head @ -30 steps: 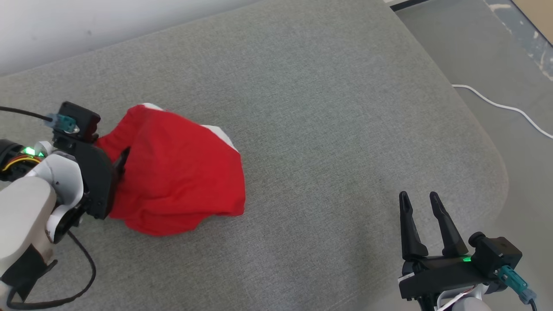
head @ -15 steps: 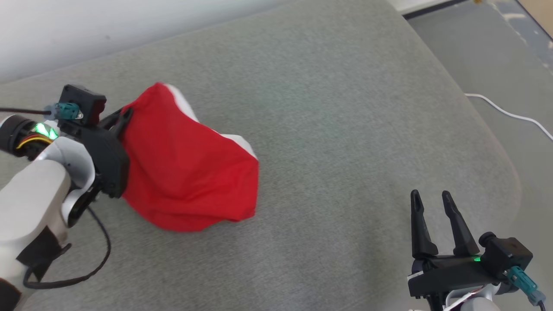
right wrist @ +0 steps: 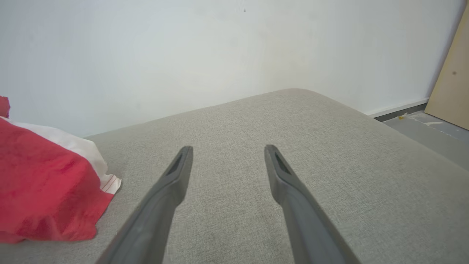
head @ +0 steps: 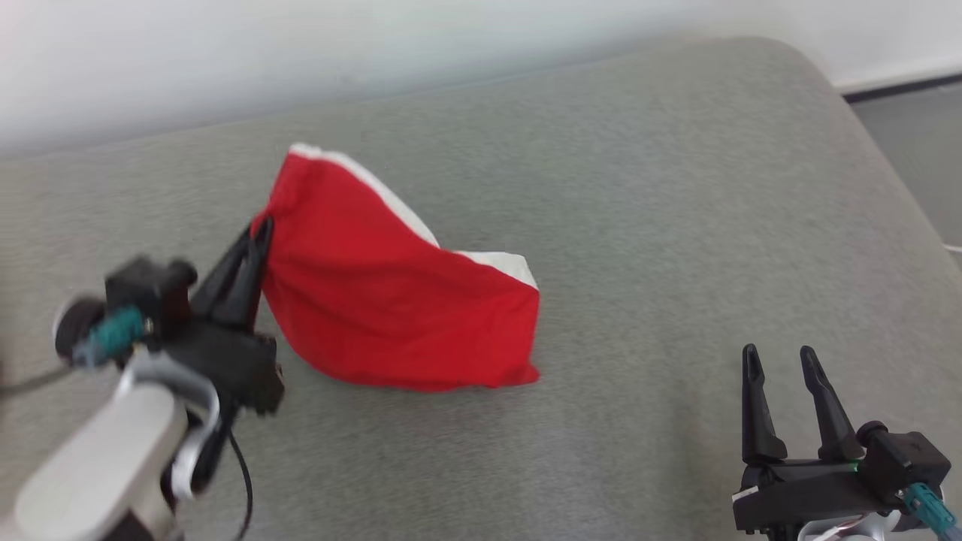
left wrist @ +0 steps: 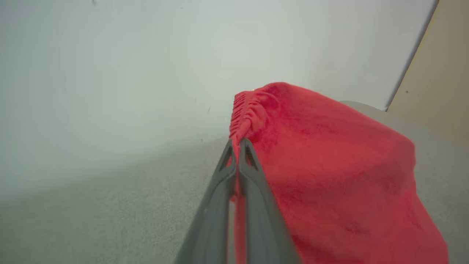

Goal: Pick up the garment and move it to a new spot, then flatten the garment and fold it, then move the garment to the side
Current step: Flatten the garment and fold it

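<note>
Head view: the left pincer (head: pixel 257 229) is clenched on the left edge of the red garment (head: pixel 398 315), fingers pressed together, with the pinched edge raised off the grey cushion (head: pixel 639 188). The cloth tents down from the grip and its lower right part rests on the cushion, left of centre. White trim (head: pixel 421 225) runs along the top edge. The left arm is blurred here, so how deep the bite goes is hard to tell. The right pincer (head: pixel 778 357) is at lower right, released, with nothing between its fingers, well apart from the garment.

Left wrist view: the left pincer (left wrist: pixel 236 145) is closed tight on a gathered band (left wrist: pixel 246 110), likely an elastic waistband, so these are probably shorts. The rest of the red garment (left wrist: pixel 329 172) hangs right of the fingers, with the cushion (left wrist: pixel 91 209) below and a pale wall (left wrist: pixel 110 55) behind.

Right wrist view: the right pincer (right wrist: pixel 228 148) is spread and empty over bare cushion (right wrist: pixel 293 121). The red garment (right wrist: pixel 44 190) sits on the cushion at the left edge, white trim (right wrist: pixel 69 141) on top. The floor (right wrist: pixel 421 126) is at far right.

Handling: light, limp, thin cloth. It will likely sag, bunch and drag its low end from a single pinch. It is not fragile and unlikely to slip. The gathered band is the thickest and safest hold. For flattening, a second hold on the free corner near the white trim looks best.
</note>
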`<state>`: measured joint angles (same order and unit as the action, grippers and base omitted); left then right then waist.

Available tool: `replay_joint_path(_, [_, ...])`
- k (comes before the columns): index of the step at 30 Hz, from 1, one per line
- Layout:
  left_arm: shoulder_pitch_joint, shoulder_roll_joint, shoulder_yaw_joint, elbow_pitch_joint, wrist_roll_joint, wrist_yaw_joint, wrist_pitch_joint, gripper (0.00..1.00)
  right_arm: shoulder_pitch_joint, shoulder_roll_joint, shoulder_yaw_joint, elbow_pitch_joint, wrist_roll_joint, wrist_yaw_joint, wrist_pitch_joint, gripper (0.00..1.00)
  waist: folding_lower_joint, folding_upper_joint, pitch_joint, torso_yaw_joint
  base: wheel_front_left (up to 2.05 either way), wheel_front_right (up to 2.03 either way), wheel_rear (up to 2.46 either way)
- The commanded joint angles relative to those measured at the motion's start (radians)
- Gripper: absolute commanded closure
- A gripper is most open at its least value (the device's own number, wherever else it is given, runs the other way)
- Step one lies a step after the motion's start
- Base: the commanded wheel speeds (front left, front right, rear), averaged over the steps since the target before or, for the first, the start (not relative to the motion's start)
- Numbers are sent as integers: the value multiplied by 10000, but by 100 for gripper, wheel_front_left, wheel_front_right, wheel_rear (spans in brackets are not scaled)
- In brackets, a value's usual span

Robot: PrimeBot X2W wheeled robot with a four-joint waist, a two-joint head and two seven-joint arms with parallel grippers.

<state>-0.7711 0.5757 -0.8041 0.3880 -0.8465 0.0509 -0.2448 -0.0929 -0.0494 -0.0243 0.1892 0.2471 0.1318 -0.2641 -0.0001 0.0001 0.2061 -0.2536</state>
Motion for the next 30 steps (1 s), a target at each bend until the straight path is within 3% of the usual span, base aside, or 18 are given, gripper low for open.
replay_joint_path(1, [655,79,173,-446,72,302,-129,100,138,-17,-49,-48,-118,-22,-5,0,1,-1,-369,887,0,0,0])
replay_joint_path(3, [1762,6,589,-1217,1,730,-203,100,181,-17,-132,-83,-250,-22,-5,0,1,-1,-410,1218,0,0,0])
replay_joint_path(7, [3226,-334,1360,-1862,374,975,-204,100,188,-17,-220,-106,-403,-22,-5,0,1,-1,-443,1561,0,0,0])
replay_joint_path(15, [5361,-1653,2892,-1405,1058,352,-209,99,230,-17,-230,-78,-559,-22,-5,0,1,-1,-501,1875,0,0,0])
replay_joint_path(16, [5508,-1805,3050,-1261,1162,262,-210,64,236,-17,-212,-79,-570,-22,-5,0,1,-1,-517,1892,0,0,0])
replay_joint_path(17, [5632,-1925,3196,-1121,1302,162,-210,7,244,-15,-206,-75,-566,-22,-5,0,1,-1,-537,1908,0,0,0])
replay_joint_path(18, [5711,-2048,3348,-999,1427,80,-210,0,252,-17,-218,-60,-566,-22,-5,0,1,-1,-561,1932,0,0,0])
replay_joint_path(24, [5862,-2556,4704,-1242,2236,-454,-209,0,337,-17,-285,-39,-648,-22,-5,0,1,-1,-709,2095,0,0,0])
replay_joint_path(30, [5482,-2616,5503,-1398,2816,-776,-210,0,392,-15,-134,45,-619,-22,-5,0,1,-1,-884,2082,0,0,0])
